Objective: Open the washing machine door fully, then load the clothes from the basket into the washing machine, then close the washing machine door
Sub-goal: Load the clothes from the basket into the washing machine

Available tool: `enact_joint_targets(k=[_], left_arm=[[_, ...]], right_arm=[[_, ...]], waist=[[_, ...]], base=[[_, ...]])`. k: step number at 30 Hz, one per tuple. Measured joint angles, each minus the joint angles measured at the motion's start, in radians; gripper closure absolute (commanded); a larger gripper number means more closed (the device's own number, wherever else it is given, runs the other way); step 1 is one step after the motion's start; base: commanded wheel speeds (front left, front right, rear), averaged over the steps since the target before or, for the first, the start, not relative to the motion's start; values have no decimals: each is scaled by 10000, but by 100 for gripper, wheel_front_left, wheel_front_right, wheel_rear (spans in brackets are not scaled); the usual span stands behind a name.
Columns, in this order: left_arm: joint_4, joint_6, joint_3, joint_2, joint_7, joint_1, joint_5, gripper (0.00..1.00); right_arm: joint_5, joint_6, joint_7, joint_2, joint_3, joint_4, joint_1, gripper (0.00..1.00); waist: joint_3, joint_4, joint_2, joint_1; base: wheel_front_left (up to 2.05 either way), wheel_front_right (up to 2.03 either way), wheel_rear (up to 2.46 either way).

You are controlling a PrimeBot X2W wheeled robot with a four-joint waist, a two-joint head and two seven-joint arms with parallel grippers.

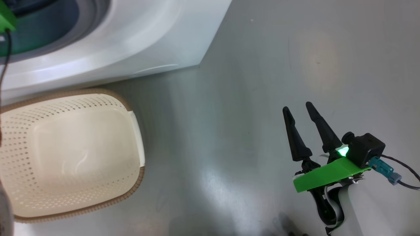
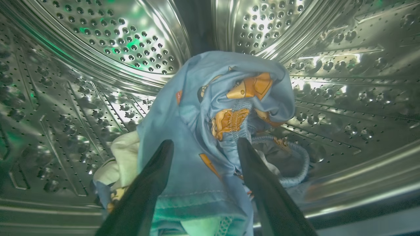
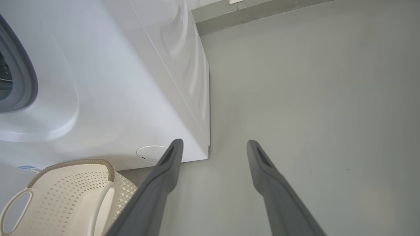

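My left gripper point(image 2: 205, 142) is open inside the washing machine's steel drum point(image 2: 98, 49). Its fingers straddle a heap of clothes point(image 2: 210, 85), light-blue fabric with orange-brown figures, lying on the drum floor. A cream piece point(image 2: 124, 154) lies beside the heap. The white washing machine point(image 1: 131, 42) stands at the head view's upper left. In front of it sits the cream perforated basket point(image 1: 65, 93), with nothing inside. My right gripper point(image 1: 297, 107) hangs open over the bare floor, right of the machine's corner point(image 3: 215, 143). The washing machine door is out of view.
Grey floor point(image 1: 262, 82) stretches right of the machine to a wall base point(image 3: 256, 14). The round filter cap point(image 3: 151, 154) sits low on the machine's front, above the basket point(image 3: 65, 196). The grey gasket point(image 3: 28, 82) rings the opening.
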Motion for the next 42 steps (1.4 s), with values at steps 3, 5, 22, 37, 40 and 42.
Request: enact_joint_targets(k=[3, 5, 22, 37, 40, 42], left_arm=[[-2, -2, 6, -125, -293, 314, -102, 0], [-8, -4, 12, -215, -449, 552, -186, 0], [-2429, -75, 270, -566, -1047, 4093, -861, 0], [-8199, 623, 1360, -966, -1049, 9446, -823, 0], [-8989, 882, 1613, -1043, -1051, 10298, -656, 0], [-9403, 882, 1684, -1091, -1049, 10762, -616, 0]], right_arm=[[-25, 0, 0, 0, -109, 0, 23, 0], [-79, 0, 0, 0, -161, 0, 49, 0], [-199, 0, 0, 0, -464, 211, 853, 0], [-276, 0, 0, 6, -608, 324, 1568, 0], [-274, 0, 0, 10, -811, 320, 1728, 0], [-274, 0, 0, 6, -895, 316, 1867, 0]], waist=[[-209, 88, 0, 0], [-363, 146, 0, 0], [-2089, 625, 0, 0], [-3534, 661, 0, 0], [-3786, 633, 0, 0], [-3949, 626, 0, 0]], base=[[0, 0, 0], [0, 0, 0], [0, 0, 0], [0, 0, 0], [0, 0, 0], [0, 0, 0]])
